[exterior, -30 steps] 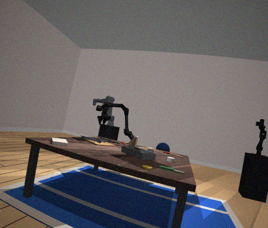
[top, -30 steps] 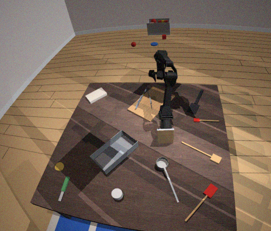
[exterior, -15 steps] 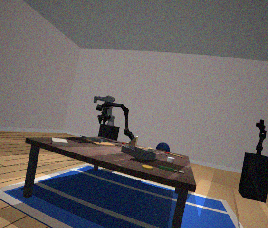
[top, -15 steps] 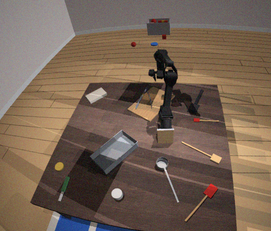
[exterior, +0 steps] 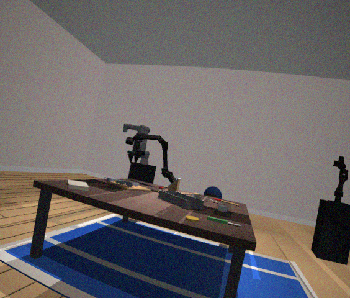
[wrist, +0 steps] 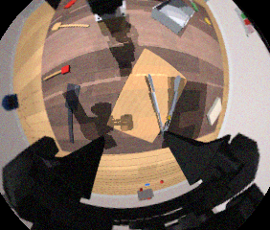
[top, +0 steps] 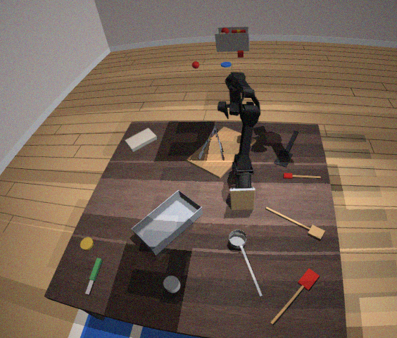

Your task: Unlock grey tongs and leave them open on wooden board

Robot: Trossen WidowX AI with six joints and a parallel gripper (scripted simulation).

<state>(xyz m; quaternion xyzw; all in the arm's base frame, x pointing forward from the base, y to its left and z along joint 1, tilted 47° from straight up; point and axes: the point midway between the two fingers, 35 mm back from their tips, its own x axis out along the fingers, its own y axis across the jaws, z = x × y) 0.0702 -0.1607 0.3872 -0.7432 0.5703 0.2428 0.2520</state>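
The grey tongs (top: 220,145) (wrist: 156,102) lie on the wooden board (top: 220,169) (wrist: 132,96) with their two arms spread in a V. Their hinge end reaches just past the board's far-left edge, and the arm ends point towards the table's middle. My gripper (exterior: 133,160) (wrist: 134,137) is open and empty, with its fingers pointing down, raised well above the table's far end and apart from the tongs. The roasting tin (top: 179,232) (exterior: 178,199) stands nearer the front with nothing across it.
A white block (top: 141,139) (wrist: 214,111) lies left of the board. A black spatula (top: 283,158) (wrist: 71,117) and a small red-headed tool (top: 288,175) lie right of it. A saucepan (top: 250,269), a wooden-headed tool (top: 316,232) and a red spatula (top: 308,279) lie nearer the front.
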